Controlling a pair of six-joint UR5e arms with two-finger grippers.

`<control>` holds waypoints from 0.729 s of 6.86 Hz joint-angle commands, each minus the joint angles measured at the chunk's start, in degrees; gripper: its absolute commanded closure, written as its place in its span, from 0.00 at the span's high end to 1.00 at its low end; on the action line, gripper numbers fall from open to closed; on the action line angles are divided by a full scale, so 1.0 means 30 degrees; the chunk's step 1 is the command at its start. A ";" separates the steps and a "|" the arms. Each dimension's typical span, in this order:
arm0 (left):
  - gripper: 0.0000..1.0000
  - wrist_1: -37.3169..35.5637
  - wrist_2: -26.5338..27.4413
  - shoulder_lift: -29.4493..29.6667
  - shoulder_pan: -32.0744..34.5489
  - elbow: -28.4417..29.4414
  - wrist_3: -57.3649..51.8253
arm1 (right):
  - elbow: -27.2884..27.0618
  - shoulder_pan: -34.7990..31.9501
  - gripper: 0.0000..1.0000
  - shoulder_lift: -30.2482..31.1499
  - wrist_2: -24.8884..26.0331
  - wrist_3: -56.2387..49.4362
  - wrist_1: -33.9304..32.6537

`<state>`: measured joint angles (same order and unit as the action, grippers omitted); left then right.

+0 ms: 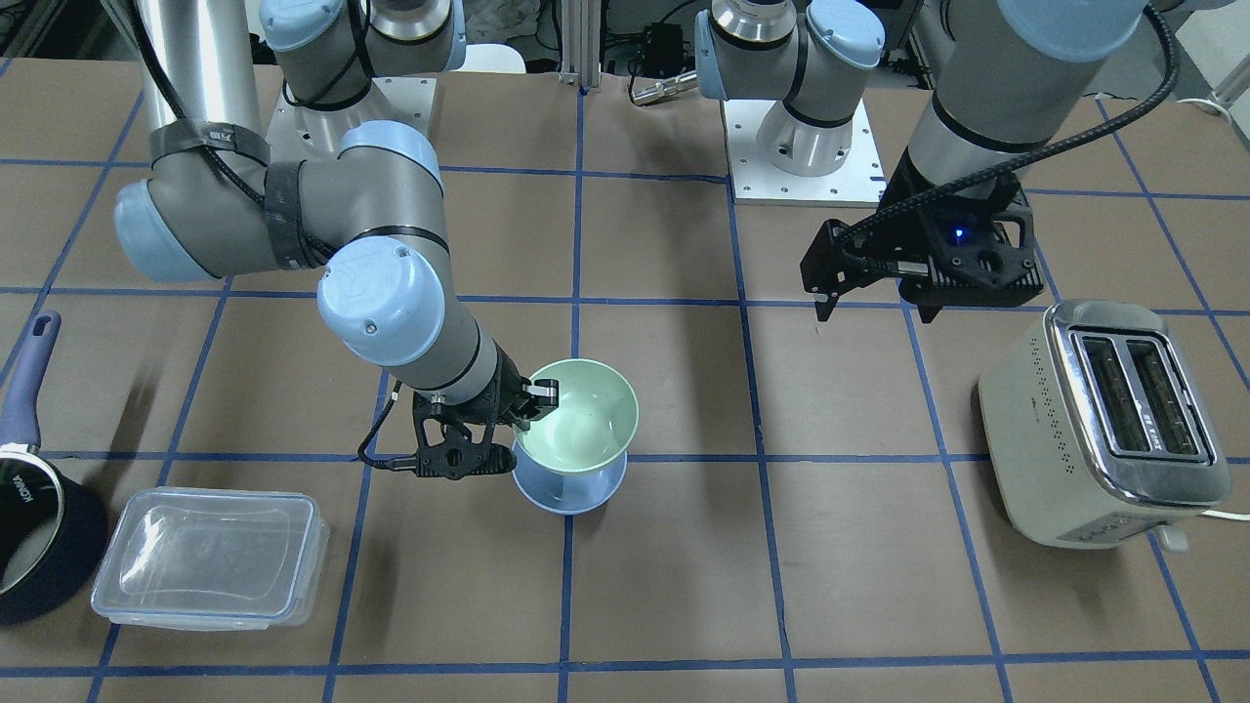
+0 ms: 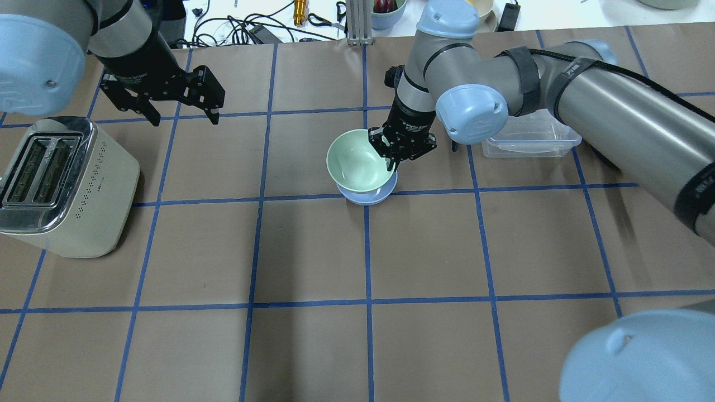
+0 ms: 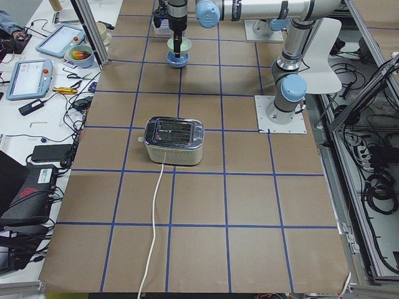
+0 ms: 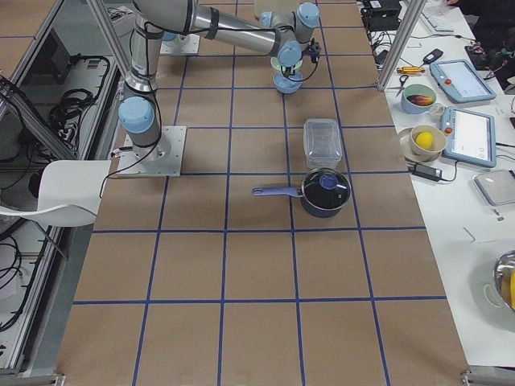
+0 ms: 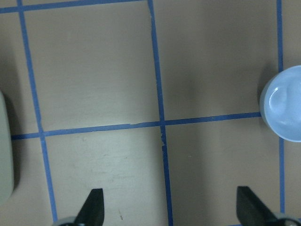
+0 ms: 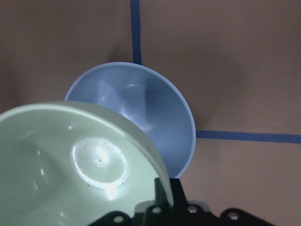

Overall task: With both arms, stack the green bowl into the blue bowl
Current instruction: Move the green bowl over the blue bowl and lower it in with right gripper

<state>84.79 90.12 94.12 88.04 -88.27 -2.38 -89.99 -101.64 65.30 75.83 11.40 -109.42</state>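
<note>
My right gripper (image 1: 535, 398) is shut on the rim of the pale green bowl (image 1: 578, 418) and holds it directly over the pale blue bowl (image 1: 570, 491), which sits on the table. I cannot tell whether the green bowl's base touches the blue one. In the overhead view the green bowl (image 2: 357, 161) covers most of the blue bowl (image 2: 367, 196), with the right gripper (image 2: 394, 160) on its right rim. The right wrist view shows the green bowl (image 6: 70, 165) slightly offset over the blue bowl (image 6: 141, 108). My left gripper (image 2: 184, 118) is open and empty, hovering near the toaster, far from the bowls.
A cream toaster (image 2: 61, 184) stands on my left side. A clear plastic container (image 1: 210, 557) and a dark navy saucepan (image 1: 39, 532) are on my right side. The blue bowl shows at the right edge of the left wrist view (image 5: 284, 106).
</note>
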 commanded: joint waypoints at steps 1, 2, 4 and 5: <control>1.00 0.0124 -0.0917 -0.0261 -0.0224 0.0038 0.0150 | 0.0026 -0.0074 0.00 -0.0671 0.0124 0.0125 -0.0149; 1.00 0.0066 -0.0919 -0.0145 -0.0168 -0.0049 0.0149 | -0.0031 -0.0074 0.00 -0.0878 0.0211 0.0096 -0.0526; 1.00 0.0065 -0.0860 -0.0173 -0.0284 -0.0022 0.0032 | -0.0032 -0.0045 0.97 -0.0851 0.0271 0.0154 -0.0587; 1.00 0.0007 -0.0890 0.0088 -0.0285 -0.0079 0.0032 | 0.0084 0.0129 1.00 -0.0560 0.0358 0.0155 -0.0385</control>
<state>84.95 87.53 93.82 87.26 -88.44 -2.23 -90.02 -101.68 62.95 76.69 11.83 -110.92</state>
